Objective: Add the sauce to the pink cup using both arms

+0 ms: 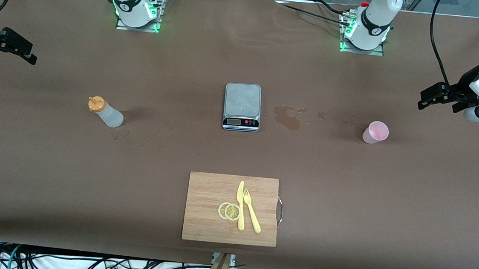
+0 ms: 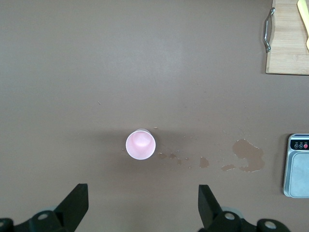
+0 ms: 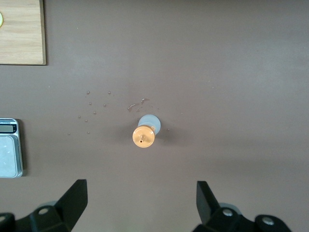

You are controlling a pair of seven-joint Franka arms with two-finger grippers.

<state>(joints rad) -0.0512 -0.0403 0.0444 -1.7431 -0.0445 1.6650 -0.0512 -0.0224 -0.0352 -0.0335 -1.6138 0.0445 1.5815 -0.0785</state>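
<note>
step: pre-grasp, nothing held | left gripper (image 2: 140, 205) hovering spread over pink cup (image 1: 375, 132), 3 o'clock of scale (image 1: 241, 112) | right gripper (image 3: 140, 205) hovering spread over sauce (image 1: 105, 112), 9 o'clock | next: both descending, gripping

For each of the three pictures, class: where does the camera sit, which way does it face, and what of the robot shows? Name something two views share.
Front view: high across the table, facing both bases; left gripper and right gripper open in the air at the table's ends.
Left wrist view: looks straight down on the pink cup; open fingertips show.
Right wrist view: looks straight down on the sauce; open fingertips show.
Shared: both wrist views show the scale and cutting board.
</note>
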